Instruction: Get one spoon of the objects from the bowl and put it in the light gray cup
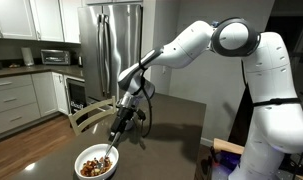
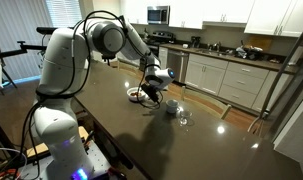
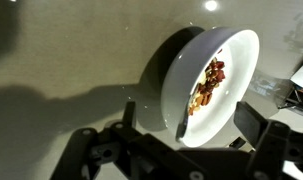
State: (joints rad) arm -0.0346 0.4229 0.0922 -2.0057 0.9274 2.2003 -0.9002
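- Black fingers (image 3: 257,122) fill the lower edge of the wrist view, spread wide and pinching nothing.
- Between and beyond them sits the wide, round white bowl (image 3: 173,80) on the dark, glossy bench (image 3: 61,50).
- A heap of small brown and reddish-brown chunks (image 3: 209,82) with some lighter bits lies inside the bowl.
- The slim, silvery-white spoon (image 1: 110,153) stands tilted in the bowl. Its scoop end is down among the chunks and its thin handle rises over the rim toward the fingers. Whether a finger touches it cannot be told.
- The white robot arm (image 1: 191,42) reaches down so that the fingers hang just above the bowl's rim.
- The small, pale grey handleless cup (image 2: 172,107) stands upright near the bowl, apart from it.
- A tiny clear glass (image 2: 186,118) stands just beside the cup.
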